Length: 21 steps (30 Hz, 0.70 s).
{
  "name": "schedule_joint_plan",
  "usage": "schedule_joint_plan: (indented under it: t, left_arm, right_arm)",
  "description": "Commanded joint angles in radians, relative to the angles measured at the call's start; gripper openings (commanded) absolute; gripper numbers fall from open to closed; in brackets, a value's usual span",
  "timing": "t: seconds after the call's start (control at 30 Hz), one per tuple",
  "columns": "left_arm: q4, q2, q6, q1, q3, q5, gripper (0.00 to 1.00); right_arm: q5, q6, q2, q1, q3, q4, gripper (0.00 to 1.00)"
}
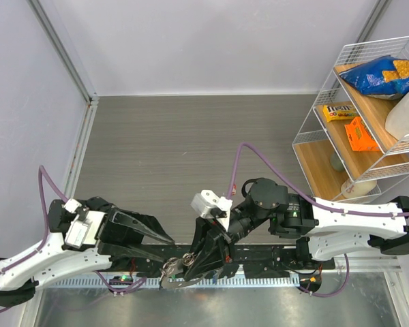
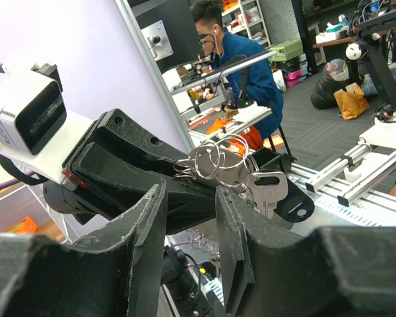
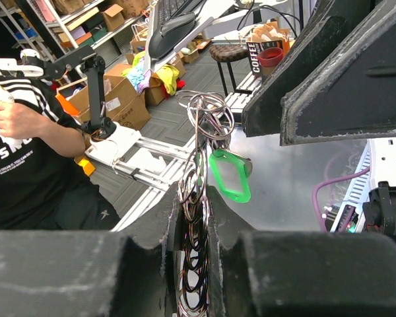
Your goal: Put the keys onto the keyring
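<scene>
My right gripper point(image 3: 191, 198) is shut on a bundle of thin wire rings, the keyring point(image 3: 208, 112), which stands up out of its jaws. A green plastic tag point(image 3: 230, 175) hangs from the rings. In the left wrist view the same rings point(image 2: 214, 162) carry a silver key point(image 2: 269, 191). My left gripper point(image 2: 190, 191) is open and empty, with its fingertips just short of the rings. Its fingers point(image 3: 343, 79) show at the upper right of the right wrist view. In the top view both grippers meet at the near edge, left point(image 1: 168, 244) and right point(image 1: 185, 267), with the keyring point(image 1: 170, 269) between them. No red or blue key heads show.
A white wire shelf point(image 1: 307, 139) stands at the right with a blue snack bag point(image 1: 382, 75) and orange packets. An aluminium rail point(image 1: 259, 279) runs along the near edge under the grippers. Walls close the left and back. A person sits beyond the table point(image 3: 33, 152).
</scene>
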Motion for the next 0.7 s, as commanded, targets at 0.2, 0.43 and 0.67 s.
schedule_joint_plan:
  t: [0.2, 0.43, 0.67]
  left_arm:
    - [0.074, 0.026, -0.004, 0.002, 0.014, -0.004, 0.39]
    - [0.089, 0.046, -0.013, -0.001, 0.026, -0.004, 0.39]
    - [0.105, 0.053, -0.021, -0.001, 0.026, -0.004, 0.38]
  right_arm:
    - [-0.022, 0.023, -0.001, -0.002, 0.026, 0.110, 0.06]
    - [-0.034, 0.024, 0.013, -0.003, 0.027, 0.119, 0.06]
    - [-0.034, 0.024, 0.010, -0.005, 0.013, 0.128, 0.05]
